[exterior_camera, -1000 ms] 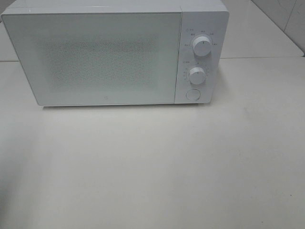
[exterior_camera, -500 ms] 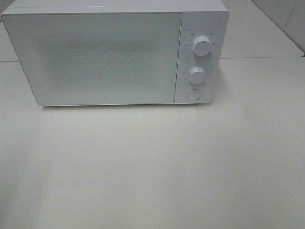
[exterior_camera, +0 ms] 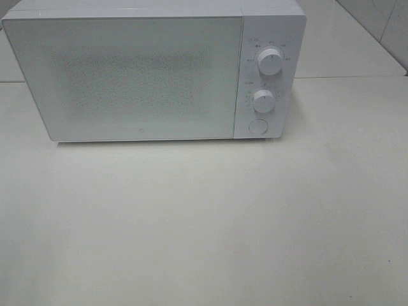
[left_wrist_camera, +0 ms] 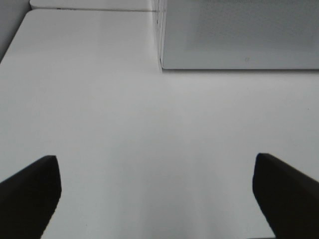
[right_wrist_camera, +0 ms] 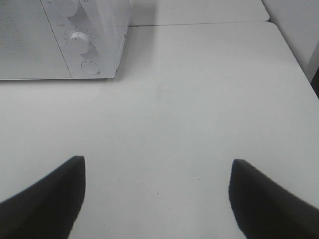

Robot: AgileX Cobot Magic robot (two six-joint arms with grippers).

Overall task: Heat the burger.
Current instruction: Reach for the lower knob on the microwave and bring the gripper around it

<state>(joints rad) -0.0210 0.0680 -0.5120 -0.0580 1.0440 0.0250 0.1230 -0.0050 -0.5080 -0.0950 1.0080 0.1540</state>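
Appliance: a white box-shaped microwave oven (exterior_camera: pixel 153 70) is standing at the far side of the pale, matt table top (exterior_camera: pixel 204 223), its frosted, speckled glass door (exterior_camera: pixel 127 76) sitting flush and shut.
Controls: two white round ribbed knobs, the upper knob (exterior_camera: pixel 270 62) and the lower knob (exterior_camera: pixel 263 101), are sitting one above the other on the panel to the right of the door, with a flat round release button (exterior_camera: pixel 257 126) just below them.
Burger: it is not showing in any view; the table in front of the oven is showing none, and the frosted door is hiding whatever may be inside.
Left gripper (left_wrist_camera: pixel 155 164): its dark fingers are standing wide apart over bare table, gripping nothing, well short of the oven's left corner.
Right gripper (right_wrist_camera: pixel 158 163): it is likewise spread and empty, pointing toward the control panel from some way back.
Step in hand: judging by the shut door and idle arms, the door probably needs opening, or the timer setting if the food is already inside; I cannot tell which.
Doing it well: the right arm is sitting nearer the panel, so it should be approaching squarely and pressing the button with one fingertip, straight in so the light oven is not sliding backward. The left arm should be keeping clear of the door's swing.
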